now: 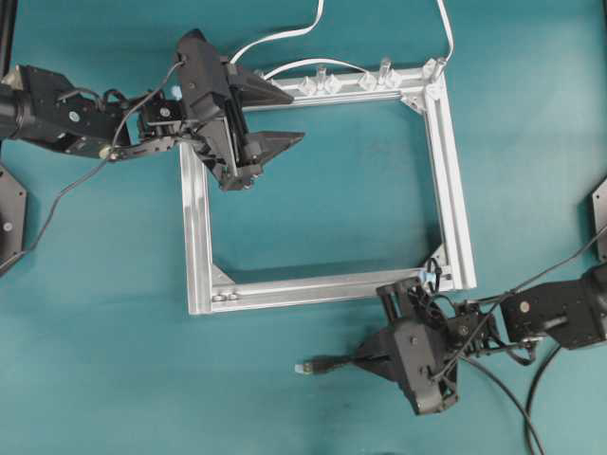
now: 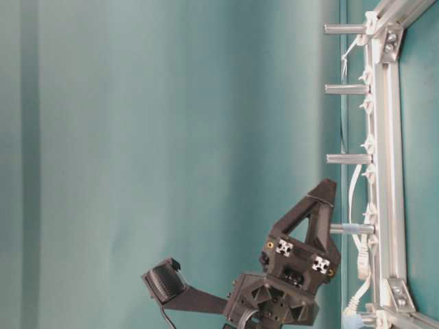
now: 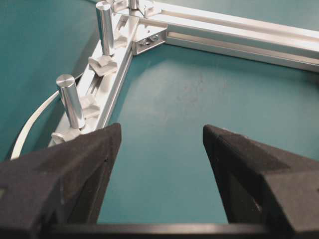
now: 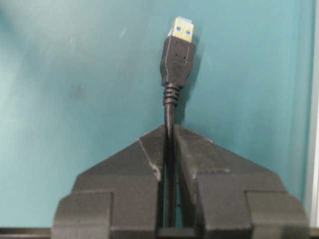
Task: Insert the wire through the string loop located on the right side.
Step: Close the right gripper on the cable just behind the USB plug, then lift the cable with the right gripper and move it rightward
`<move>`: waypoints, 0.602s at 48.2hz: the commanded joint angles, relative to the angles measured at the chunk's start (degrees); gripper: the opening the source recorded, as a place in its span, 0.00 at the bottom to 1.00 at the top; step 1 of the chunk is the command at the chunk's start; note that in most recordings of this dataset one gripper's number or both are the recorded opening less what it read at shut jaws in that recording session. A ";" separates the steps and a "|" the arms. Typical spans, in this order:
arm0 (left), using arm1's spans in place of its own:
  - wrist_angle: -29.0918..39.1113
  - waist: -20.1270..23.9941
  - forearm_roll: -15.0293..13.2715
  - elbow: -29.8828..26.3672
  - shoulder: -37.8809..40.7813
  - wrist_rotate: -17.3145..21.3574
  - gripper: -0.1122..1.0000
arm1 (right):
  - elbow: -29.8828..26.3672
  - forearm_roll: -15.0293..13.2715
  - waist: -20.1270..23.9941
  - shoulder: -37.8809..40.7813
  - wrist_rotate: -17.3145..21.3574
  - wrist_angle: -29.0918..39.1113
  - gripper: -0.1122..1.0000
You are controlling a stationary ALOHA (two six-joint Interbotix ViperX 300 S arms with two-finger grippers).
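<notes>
Pointing left, the wire lies lengthwise in the right hand.

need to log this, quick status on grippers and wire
Right gripper shut on black plug-tipped wire. Left gripper open, empty. Black string loop at aluminium frame corner, unthreaded.

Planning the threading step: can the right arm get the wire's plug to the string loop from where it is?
Probably yes. The right hand grips the wire just behind the plug, plug pointing left. The string loop sits at the frame's near right corner, just above the hand, with nothing between them. The hand would need reorienting.
</notes>
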 commanded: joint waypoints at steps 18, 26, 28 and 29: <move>0.62 -0.18 0.09 -0.53 -1.41 -0.09 0.77 | -2.29 0.00 -0.53 -8.17 -2.11 5.01 0.16; 0.70 -0.18 0.09 -0.53 -1.49 -0.09 0.77 | -2.02 0.00 -0.70 -8.17 -2.20 5.27 0.16; 0.70 -0.18 0.09 -0.53 -1.49 -0.09 0.77 | -1.85 0.00 -0.70 -8.17 -2.11 5.27 0.16; 0.62 -0.09 0.18 -0.53 -1.41 -0.09 0.77 | -1.85 0.00 -0.70 -8.09 -2.11 5.27 0.16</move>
